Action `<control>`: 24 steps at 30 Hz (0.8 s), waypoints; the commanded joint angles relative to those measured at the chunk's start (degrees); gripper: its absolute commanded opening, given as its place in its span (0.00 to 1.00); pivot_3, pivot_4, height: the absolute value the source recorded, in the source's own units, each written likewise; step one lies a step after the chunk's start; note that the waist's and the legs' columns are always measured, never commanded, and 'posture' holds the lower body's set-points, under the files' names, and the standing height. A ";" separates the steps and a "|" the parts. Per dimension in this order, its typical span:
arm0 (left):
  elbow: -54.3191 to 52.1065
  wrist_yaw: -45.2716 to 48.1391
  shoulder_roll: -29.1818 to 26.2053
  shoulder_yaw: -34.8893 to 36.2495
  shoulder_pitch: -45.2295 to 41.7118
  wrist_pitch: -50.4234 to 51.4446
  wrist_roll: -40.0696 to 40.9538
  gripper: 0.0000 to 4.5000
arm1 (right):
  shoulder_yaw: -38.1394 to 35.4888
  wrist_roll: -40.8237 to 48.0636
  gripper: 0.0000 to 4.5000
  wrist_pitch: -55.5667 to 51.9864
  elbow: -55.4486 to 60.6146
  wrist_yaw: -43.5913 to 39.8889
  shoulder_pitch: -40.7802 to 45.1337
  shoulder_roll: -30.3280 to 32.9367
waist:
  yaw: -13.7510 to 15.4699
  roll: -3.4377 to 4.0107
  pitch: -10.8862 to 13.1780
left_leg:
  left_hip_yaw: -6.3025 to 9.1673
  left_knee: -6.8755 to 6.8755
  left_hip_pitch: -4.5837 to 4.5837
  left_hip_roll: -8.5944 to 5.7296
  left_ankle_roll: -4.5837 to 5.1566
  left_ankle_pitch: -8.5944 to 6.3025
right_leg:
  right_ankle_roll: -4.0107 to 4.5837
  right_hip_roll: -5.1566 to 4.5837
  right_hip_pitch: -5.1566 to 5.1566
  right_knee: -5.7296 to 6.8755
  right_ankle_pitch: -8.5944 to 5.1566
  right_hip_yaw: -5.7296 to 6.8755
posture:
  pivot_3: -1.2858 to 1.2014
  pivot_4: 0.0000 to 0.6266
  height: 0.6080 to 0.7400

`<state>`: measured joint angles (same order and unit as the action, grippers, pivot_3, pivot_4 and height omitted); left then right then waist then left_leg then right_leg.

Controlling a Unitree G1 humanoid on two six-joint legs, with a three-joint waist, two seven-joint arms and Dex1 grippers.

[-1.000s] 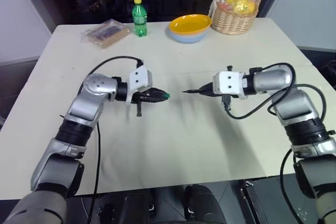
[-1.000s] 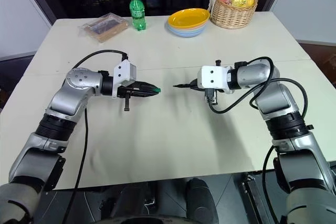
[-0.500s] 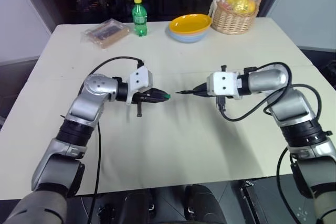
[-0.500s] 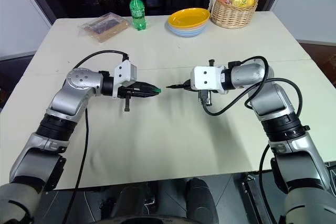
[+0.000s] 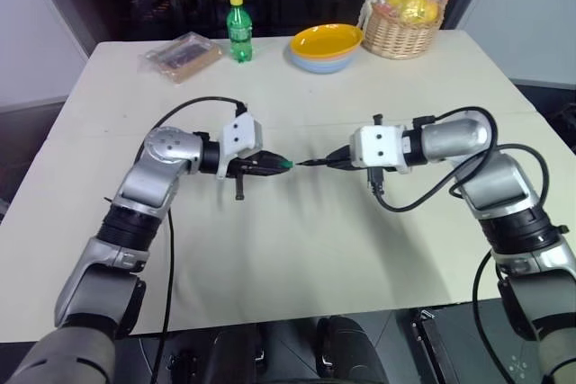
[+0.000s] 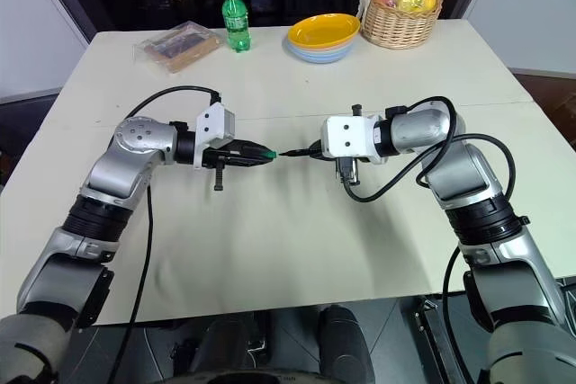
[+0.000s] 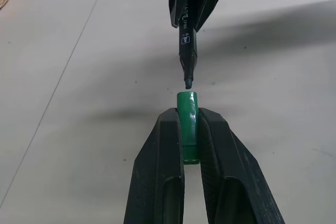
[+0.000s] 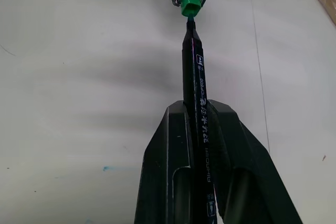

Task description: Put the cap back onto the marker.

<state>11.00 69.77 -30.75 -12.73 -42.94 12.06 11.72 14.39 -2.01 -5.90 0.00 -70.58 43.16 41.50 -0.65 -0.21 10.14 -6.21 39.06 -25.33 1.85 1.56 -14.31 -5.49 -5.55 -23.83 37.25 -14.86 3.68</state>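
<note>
Black slim marker [image 8: 195,72], clamped in right jaws, has closed in: tip now just short of small green plastic cap [image 7: 187,121] pinched in left jaws; insertion next.

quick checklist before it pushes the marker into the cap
1. Cap held: ok, the left gripper is shut on it, open end poking out toward the marker.
2. Marker held: ok, the right gripper is shut on its barrel, tip forward.
3. Tip lined up with the cap mouth: ok in both wrist views, though the left wrist view hints at a slight offset.
4. Tip inside the cap: not ok yet, it sits just at the opening.
5. Path clear: ok, both are in the air above the table.
6. Grip firm enough to take the push: cannot tell.
</note>
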 commanded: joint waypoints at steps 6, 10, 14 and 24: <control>-2.37 0.58 -0.19 0.22 -0.61 0.30 0.21 0.00 | -0.39 0.97 0.01 -0.22 3.00 0.31 1.30 -0.48 | 0.02 0.00 0.00 | 0.00 0.00 0.00 0.00 0.00 0.00 | 0.00 0.00 0.00 0.00 0.00 0.00 | 0.52 0.24 1.00; -2.78 0.67 -0.22 0.20 -0.48 0.53 0.23 0.00 | -0.38 1.10 0.01 -0.46 3.47 0.30 1.10 -0.49 | 0.02 0.00 0.00 | 0.00 0.00 0.00 0.00 -0.01 0.01 | 0.00 0.00 0.00 0.00 0.00 0.00 | 0.52 0.24 1.00; -3.12 0.80 -0.16 0.05 -0.39 0.75 0.22 0.00 | -0.39 1.28 0.01 -0.72 3.91 0.33 1.05 -0.54 | 0.01 0.00 0.00 | 0.00 0.00 -0.01 0.00 -0.02 0.01 | 0.00 0.00 0.00 0.00 0.00 0.00 | 0.52 0.24 1.00; -3.02 1.05 0.38 -0.32 -0.55 1.05 0.02 0.00 | 0.14 1.64 0.01 -1.80 5.57 0.51 1.45 -1.32 | 0.01 0.00 0.00 | 0.00 0.00 -0.01 0.00 -0.01 0.01 | 0.00 0.00 0.00 0.00 0.00 0.00 | 0.52 0.24 1.00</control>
<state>9.60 70.78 -30.84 -12.73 -42.93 13.32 11.72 14.88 -1.57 -7.67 2.19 -70.54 43.17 40.97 -0.64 -0.21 10.14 -6.22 39.06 -25.34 1.84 1.54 -14.30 -5.50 -5.54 -23.83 37.25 -14.86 3.68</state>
